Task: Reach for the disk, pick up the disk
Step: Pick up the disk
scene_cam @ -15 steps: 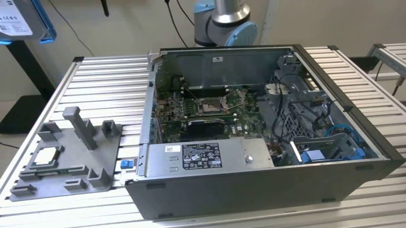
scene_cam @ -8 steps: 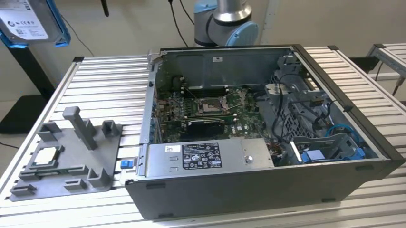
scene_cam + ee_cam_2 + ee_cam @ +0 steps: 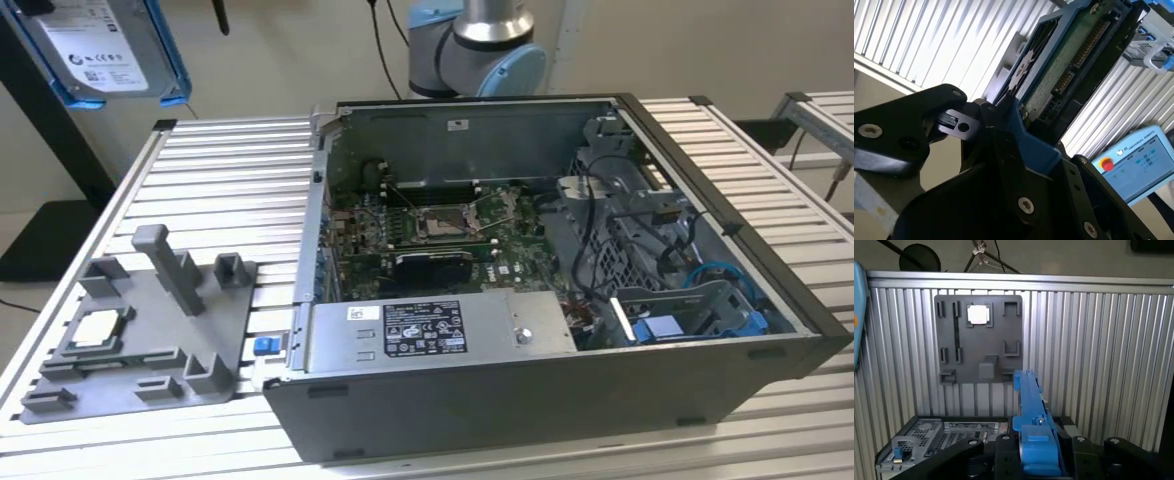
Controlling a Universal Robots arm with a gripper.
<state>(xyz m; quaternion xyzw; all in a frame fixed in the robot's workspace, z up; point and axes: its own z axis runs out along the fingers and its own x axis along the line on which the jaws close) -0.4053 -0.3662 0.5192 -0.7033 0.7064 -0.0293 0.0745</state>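
Holding: the gripper [image 3: 1036, 460] is clamped tight on the disk [image 3: 1035, 405], gripping it across its blue side rails, as both wrist views show.
Grip choice: taking it by the rails likely spares the label face and the green circuit board [image 3: 1064, 65] seen in the second wrist view.
Disk position: in the exterior view the disk [image 3: 100, 50] hangs high at the upper left, well apart from the open computer case [image 3: 534, 400] and above the slatted table [image 3: 227, 160].
Height: probably for clearance from the case walls.
Nearby: a grey fixture tray [image 3: 160, 335] carrying a small square chip [image 3: 96, 330] lies on the table just beside the case.
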